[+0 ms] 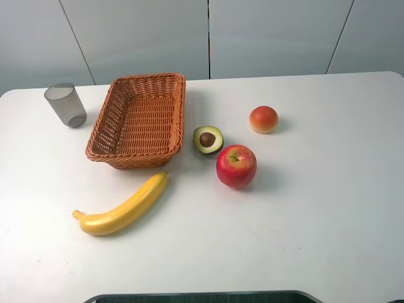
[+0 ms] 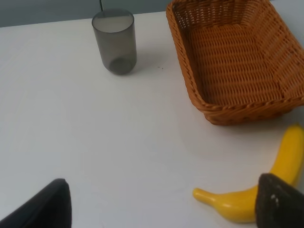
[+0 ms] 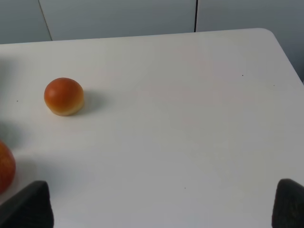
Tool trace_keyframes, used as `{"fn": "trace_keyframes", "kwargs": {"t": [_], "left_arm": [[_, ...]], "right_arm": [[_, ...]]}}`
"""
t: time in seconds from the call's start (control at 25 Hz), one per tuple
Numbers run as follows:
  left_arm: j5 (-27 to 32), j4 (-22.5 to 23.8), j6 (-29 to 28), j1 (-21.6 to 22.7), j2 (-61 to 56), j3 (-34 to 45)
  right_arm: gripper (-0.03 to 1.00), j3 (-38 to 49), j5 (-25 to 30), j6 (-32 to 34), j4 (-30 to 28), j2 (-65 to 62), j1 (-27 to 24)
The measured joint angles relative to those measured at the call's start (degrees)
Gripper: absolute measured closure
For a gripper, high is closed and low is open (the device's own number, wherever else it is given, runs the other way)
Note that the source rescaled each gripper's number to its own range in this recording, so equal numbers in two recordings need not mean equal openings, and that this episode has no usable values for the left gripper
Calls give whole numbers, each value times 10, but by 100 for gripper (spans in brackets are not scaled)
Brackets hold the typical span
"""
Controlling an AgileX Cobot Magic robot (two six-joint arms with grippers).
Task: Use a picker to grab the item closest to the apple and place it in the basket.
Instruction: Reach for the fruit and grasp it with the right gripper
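Observation:
A red apple (image 1: 236, 166) sits right of the table's middle, and its edge shows in the right wrist view (image 3: 4, 167). A halved avocado (image 1: 207, 139) with a brown pit lies just beside it, nearly touching. The woven basket (image 1: 173, 120) stands empty to the avocado's left; its rim (image 2: 190, 90) shows in the left wrist view. My left gripper (image 2: 161, 213) is open above bare table, with dark fingertips (image 2: 47, 204) spread wide. My right gripper (image 3: 159, 209) is open too, holding nothing. Neither gripper shows in the exterior high view.
An orange-red bun-like fruit (image 1: 263, 119) (image 3: 63, 96) lies behind the apple to the right. A yellow banana (image 1: 123, 208) (image 2: 256, 194) lies in front of the basket. A grey translucent cup (image 1: 65, 105) (image 2: 114, 41) stands at the back left.

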Motion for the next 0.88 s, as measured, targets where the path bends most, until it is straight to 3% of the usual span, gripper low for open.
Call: {"fn": "trace_keyframes", "kwargs": {"t": [0.88], "left_arm": [[0,0,0,0,0,0]], "right_arm": [[-3,0,0,11,0,0,0]]}}
